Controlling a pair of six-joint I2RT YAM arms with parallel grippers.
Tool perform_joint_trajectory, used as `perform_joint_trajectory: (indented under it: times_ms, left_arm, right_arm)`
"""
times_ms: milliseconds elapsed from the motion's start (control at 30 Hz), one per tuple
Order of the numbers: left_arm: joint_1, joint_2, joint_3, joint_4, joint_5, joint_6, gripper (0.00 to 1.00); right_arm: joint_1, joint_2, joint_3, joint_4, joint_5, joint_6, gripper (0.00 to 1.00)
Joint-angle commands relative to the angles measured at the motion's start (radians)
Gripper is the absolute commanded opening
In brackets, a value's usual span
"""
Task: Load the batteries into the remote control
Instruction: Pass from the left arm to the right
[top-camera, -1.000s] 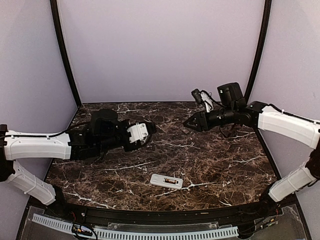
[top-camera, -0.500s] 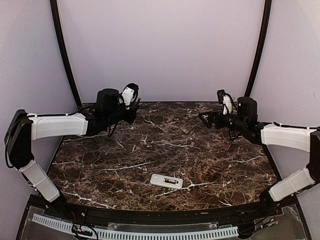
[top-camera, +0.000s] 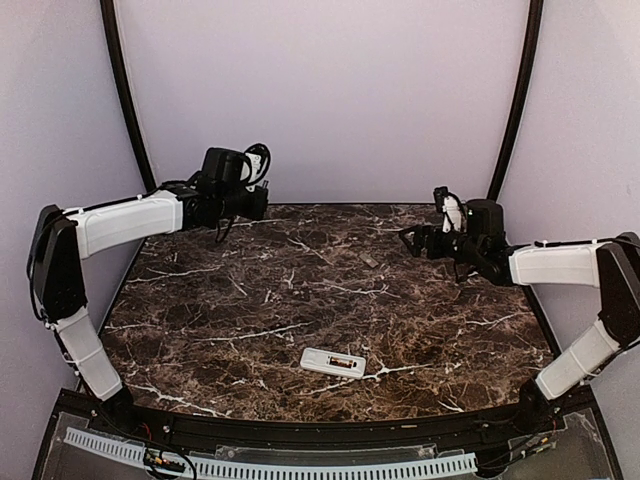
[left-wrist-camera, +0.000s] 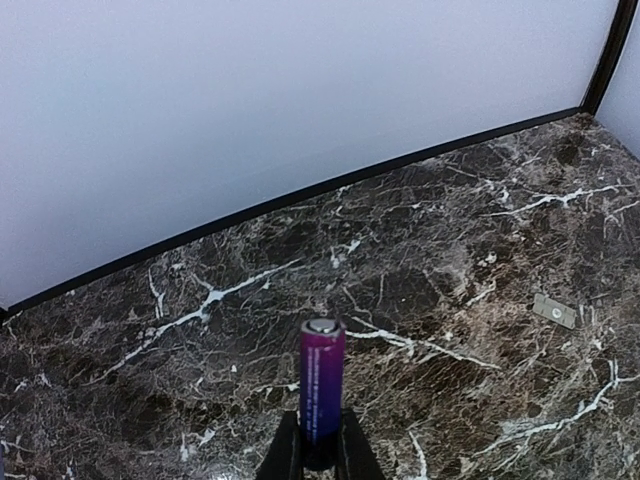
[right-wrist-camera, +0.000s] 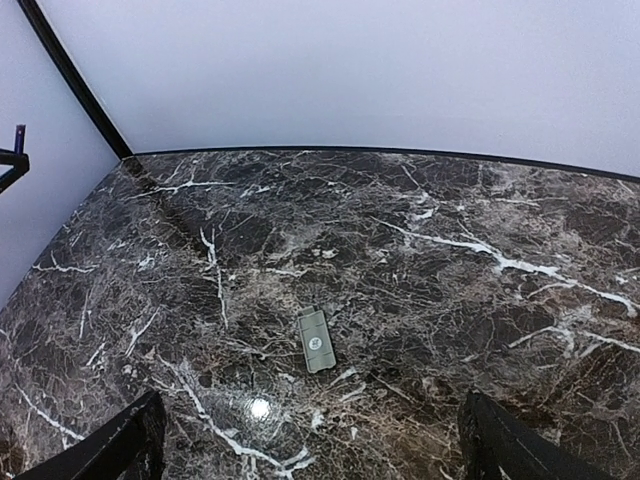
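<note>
The white remote control (top-camera: 333, 362) lies back-up near the table's front middle, with one orange-marked battery (top-camera: 346, 363) in its open bay. My left gripper (top-camera: 262, 203) is raised at the back left corner. In the left wrist view it (left-wrist-camera: 320, 445) is shut on a slim purple-to-dark battery (left-wrist-camera: 322, 385) that stands up between the fingers. My right gripper (top-camera: 408, 240) hovers at the back right. In the right wrist view it (right-wrist-camera: 315, 432) is wide open and empty, with only its dark fingertips (right-wrist-camera: 130, 440) showing.
The small flat grey cover piece (top-camera: 370, 262) lies on the marble table (top-camera: 250, 330) at the back middle. It also shows in the left wrist view (left-wrist-camera: 554, 311) and the right wrist view (right-wrist-camera: 315, 340). Pale walls with black posts enclose the back and sides.
My left arm has swung from the table's middle up to the back left corner. My right arm has drawn back to the right and its gripper has opened wide.
</note>
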Motion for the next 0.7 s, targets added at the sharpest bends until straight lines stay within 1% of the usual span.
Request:
perform_joint_trajectory:
  times_ms: [0, 100, 167, 233, 333, 467, 567, 667]
  left_arm:
    - [0.038, 0.059, 0.121, -0.196, 0.010, 0.003, 0.00]
    - [0.045, 0.101, 0.204, -0.283, 0.047, 0.021, 0.00]
    - [0.046, 0.113, 0.226, -0.307, 0.077, 0.052, 0.00]
    - [0.047, 0.114, 0.226, -0.313, 0.094, 0.095, 0.00]
    - [0.047, 0.106, 0.209, -0.287, 0.113, 0.146, 0.00]
    - [0.048, 0.095, 0.211, -0.218, 0.182, 0.189, 0.00]
    - [0.045, 0.095, 0.235, -0.179, 0.247, 0.192, 0.00]
    - [0.022, 0.089, 0.260, -0.142, 0.273, 0.210, 0.00]
  right_arm:
    - [-0.037, 0.022, 0.054, -0.021, -0.029, 0.037, 0.99]
    - [-0.040, 0.023, 0.086, -0.082, -0.034, 0.044, 0.99]
    - [-0.041, 0.024, 0.091, -0.106, -0.045, 0.056, 0.99]
    - [-0.043, 0.027, 0.080, -0.095, -0.054, 0.055, 0.99]
    - [-0.056, 0.037, 0.083, -0.078, -0.051, 0.033, 0.99]
    - [-0.066, 0.036, 0.135, -0.077, -0.062, -0.038, 0.99]
    - [-0.066, 0.034, 0.173, -0.096, -0.110, -0.076, 0.99]
    - [-0.066, 0.011, 0.201, -0.105, -0.152, -0.090, 0.99]
